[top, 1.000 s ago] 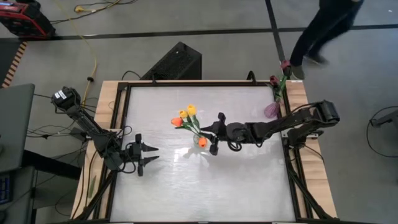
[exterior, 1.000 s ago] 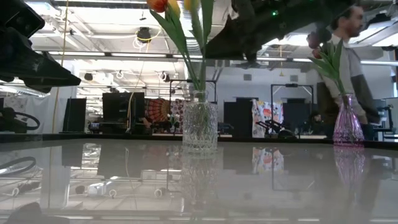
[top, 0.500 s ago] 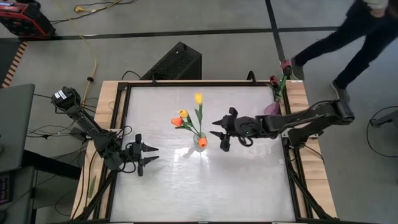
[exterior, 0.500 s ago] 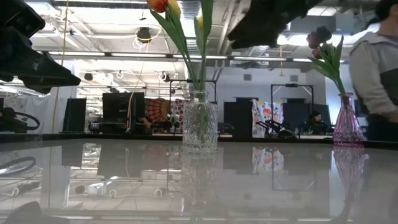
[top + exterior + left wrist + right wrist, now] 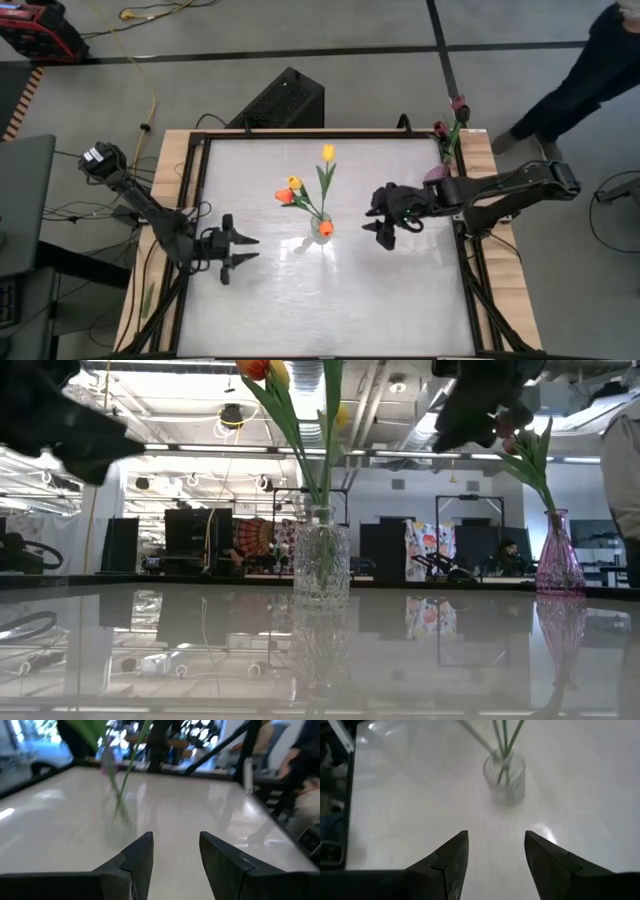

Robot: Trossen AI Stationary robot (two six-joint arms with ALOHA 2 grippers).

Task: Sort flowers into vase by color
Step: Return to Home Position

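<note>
A clear glass vase (image 5: 321, 228) stands mid-table and holds several tulips by their stems: a yellow head (image 5: 327, 152) leaning toward the far edge, a yellow-orange one (image 5: 294, 183), a red-orange one (image 5: 284, 196) and an orange one (image 5: 326, 229). The same vase (image 5: 321, 565) shows in the low view, and again in the right wrist view (image 5: 505, 777). A pink vase (image 5: 437, 177) at the right edge holds maroon tulips (image 5: 459, 104). My right gripper (image 5: 374, 218) hangs open just right of the clear vase, holding nothing. My left gripper (image 5: 243, 250) waits open near the left edge.
The white tabletop has a dark frame rail (image 5: 468, 260) along each side. A black box (image 5: 283, 100) sits on the floor beyond the far edge. A person (image 5: 590, 70) walks past the far right corner. Bare table lies between the clear vase and the near edge.
My right gripper has drawn back from the clear vase toward the table's right edge. The yellow tulip's head has swung away from the other heads toward the far edge, its stem staying in the vase. The person has walked on to the right.
</note>
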